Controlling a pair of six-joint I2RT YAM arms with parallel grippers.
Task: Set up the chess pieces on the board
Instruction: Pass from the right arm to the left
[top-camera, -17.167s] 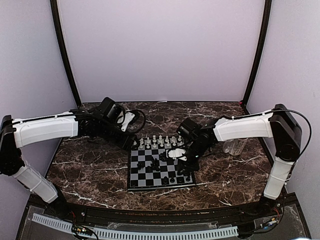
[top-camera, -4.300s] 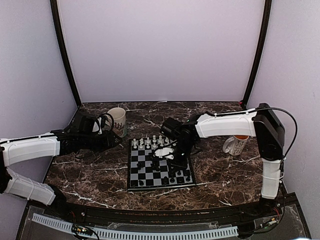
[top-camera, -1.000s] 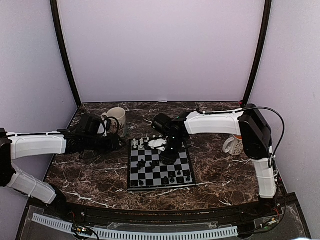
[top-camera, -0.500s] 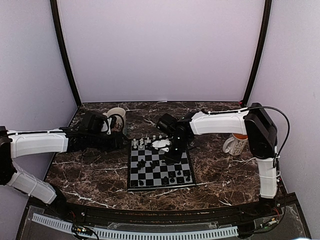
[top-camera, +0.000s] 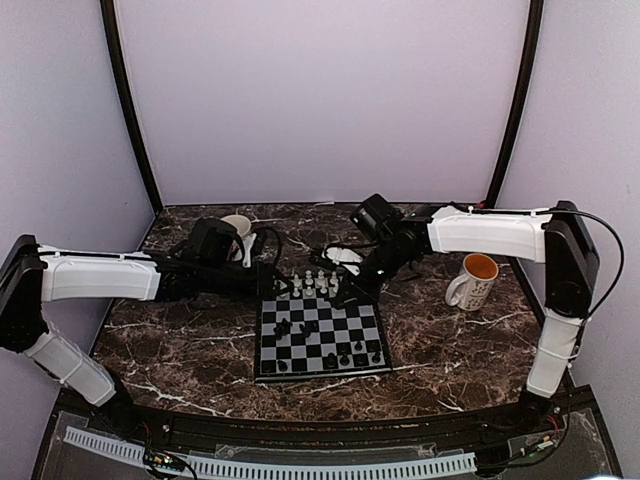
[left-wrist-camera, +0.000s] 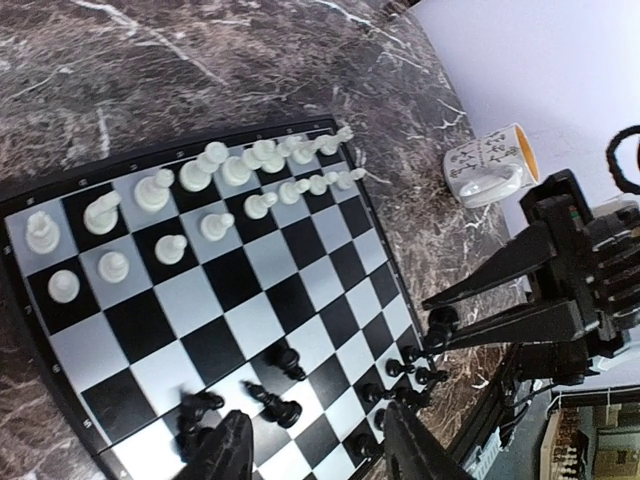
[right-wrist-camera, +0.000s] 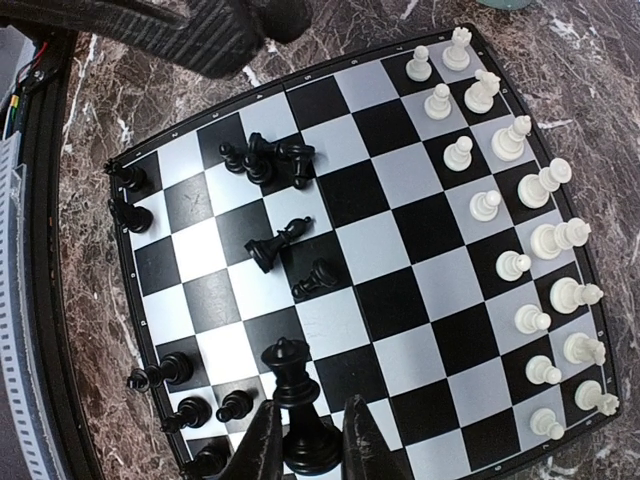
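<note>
A black chess piece is gripped upright in the right jaws above the board, which is laid at the centre of the surface with white pieces ranked along its 12 o'clock edge, while the left jaws are seen partly open and empty.

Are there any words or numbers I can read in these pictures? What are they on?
No text here can be read.
The mug with the orange inside: small dark marks on its side, too blurred to read.
The board: small letters or numbers show on its rim, too small to read.
</note>
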